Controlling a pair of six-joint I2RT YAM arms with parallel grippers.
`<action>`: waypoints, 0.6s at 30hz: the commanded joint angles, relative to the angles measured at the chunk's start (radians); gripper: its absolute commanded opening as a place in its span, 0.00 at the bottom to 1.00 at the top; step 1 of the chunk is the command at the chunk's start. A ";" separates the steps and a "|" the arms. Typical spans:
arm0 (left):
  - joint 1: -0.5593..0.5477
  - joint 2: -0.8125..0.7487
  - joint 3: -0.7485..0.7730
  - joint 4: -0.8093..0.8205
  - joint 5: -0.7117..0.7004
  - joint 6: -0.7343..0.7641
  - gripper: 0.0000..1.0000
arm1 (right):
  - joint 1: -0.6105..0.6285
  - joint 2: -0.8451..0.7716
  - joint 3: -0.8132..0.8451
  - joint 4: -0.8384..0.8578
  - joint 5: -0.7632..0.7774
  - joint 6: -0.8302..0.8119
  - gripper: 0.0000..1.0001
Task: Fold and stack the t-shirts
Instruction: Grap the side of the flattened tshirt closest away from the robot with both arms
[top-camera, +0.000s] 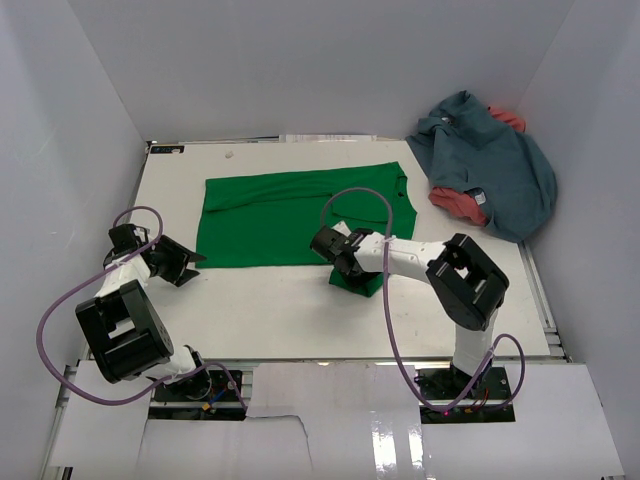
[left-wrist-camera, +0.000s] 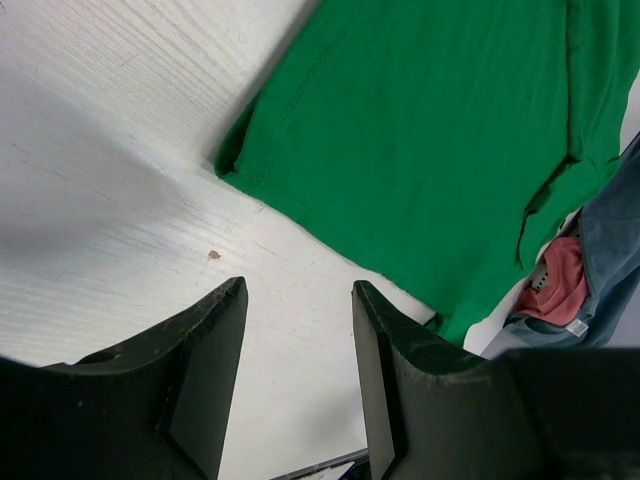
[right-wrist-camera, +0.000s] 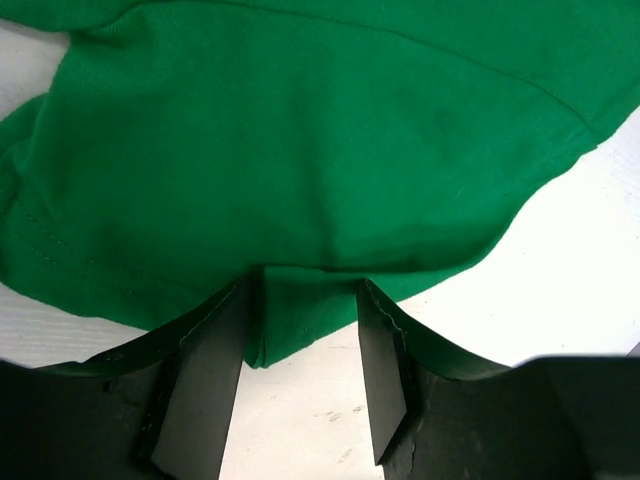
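Observation:
The green t-shirt (top-camera: 290, 215) lies spread flat on the white table (top-camera: 280, 315). My right gripper (top-camera: 330, 250) is low over its near right part. In the right wrist view the gripper (right-wrist-camera: 303, 288) is open, and a folded edge of the green t-shirt (right-wrist-camera: 300, 150) lies between the fingers (right-wrist-camera: 215, 370). My left gripper (top-camera: 190, 262) is open and empty by the shirt's near left corner. In the left wrist view it (left-wrist-camera: 300, 290) hovers over bare table, short of the green t-shirt's corner (left-wrist-camera: 400, 130). The blue-grey t-shirt (top-camera: 495, 165) lies crumpled at the back right with the coral red t-shirt (top-camera: 458, 200).
The white walls of the enclosure (top-camera: 90, 110) stand close round the table on the left, back and right. Purple cables (top-camera: 385, 300) loop from both arms over the near part of the table. The pile of blue-grey and coral cloth also shows in the left wrist view (left-wrist-camera: 590, 260).

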 joint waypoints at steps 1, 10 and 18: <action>0.009 -0.002 0.023 0.022 0.023 0.015 0.56 | 0.014 0.014 0.046 -0.022 0.033 0.020 0.52; 0.011 0.000 0.022 0.023 0.024 0.017 0.57 | 0.035 0.041 0.073 -0.040 0.070 0.027 0.35; 0.011 0.001 0.022 0.023 0.029 0.020 0.56 | 0.038 0.055 0.080 -0.051 0.072 0.027 0.21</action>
